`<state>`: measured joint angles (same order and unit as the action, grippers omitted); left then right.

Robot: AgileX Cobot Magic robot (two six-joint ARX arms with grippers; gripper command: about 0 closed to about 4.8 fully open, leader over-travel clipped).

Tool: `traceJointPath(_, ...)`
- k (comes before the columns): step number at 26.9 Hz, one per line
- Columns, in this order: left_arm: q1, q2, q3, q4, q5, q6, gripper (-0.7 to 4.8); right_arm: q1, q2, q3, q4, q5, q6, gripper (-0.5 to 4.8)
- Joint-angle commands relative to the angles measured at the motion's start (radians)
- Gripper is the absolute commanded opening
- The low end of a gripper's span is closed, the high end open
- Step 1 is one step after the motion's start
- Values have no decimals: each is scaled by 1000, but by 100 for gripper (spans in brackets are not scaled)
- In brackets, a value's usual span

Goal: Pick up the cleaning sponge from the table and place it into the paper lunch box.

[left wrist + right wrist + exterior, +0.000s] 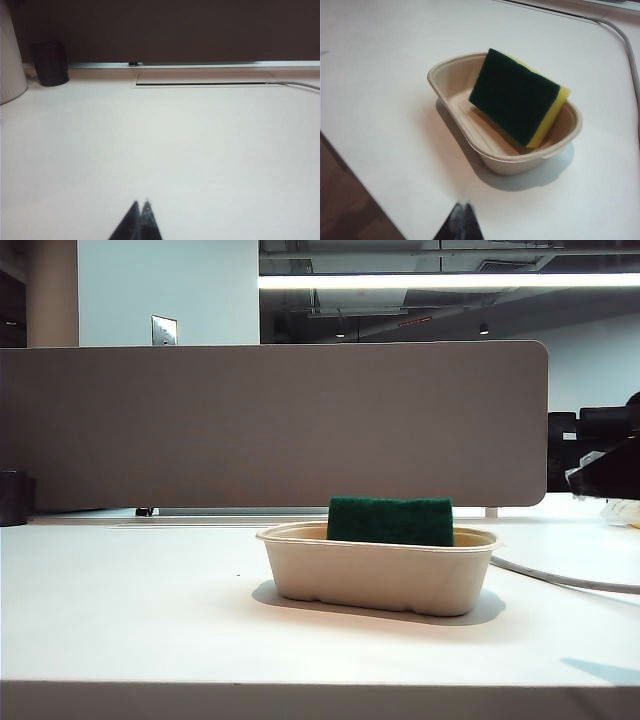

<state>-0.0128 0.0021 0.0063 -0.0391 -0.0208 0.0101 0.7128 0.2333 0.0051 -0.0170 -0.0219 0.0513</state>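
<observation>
The paper lunch box (380,582) stands on the white table (120,600) a little right of the middle. The cleaning sponge (390,521) leans tilted inside it, dark green face showing, its top edge above the rim. In the right wrist view the sponge (515,102) rests against the box's far wall (520,162), its yellow foam showing along one edge. My right gripper (462,206) is shut and empty over the table's right side, well apart from the box. My left gripper (141,205) is shut and empty above bare table (200,150).
A grey partition (270,425) runs along the table's back. A grey cable (565,580) lies right of the box. A dark cup (50,62) stands at the back left, and a cable slot (200,83) lies by the partition. A dark machine part (610,465) is at the right edge.
</observation>
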Motion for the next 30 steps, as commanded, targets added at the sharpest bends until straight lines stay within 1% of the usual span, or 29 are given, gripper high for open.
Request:
traceJointPath(1,1,0,1,19,2,32,-5,2,0,2,14,0,0,-5)
traceJointPath(30,1,0,1,18,2,35,-5,2,-1,2,14,0,0,-5)
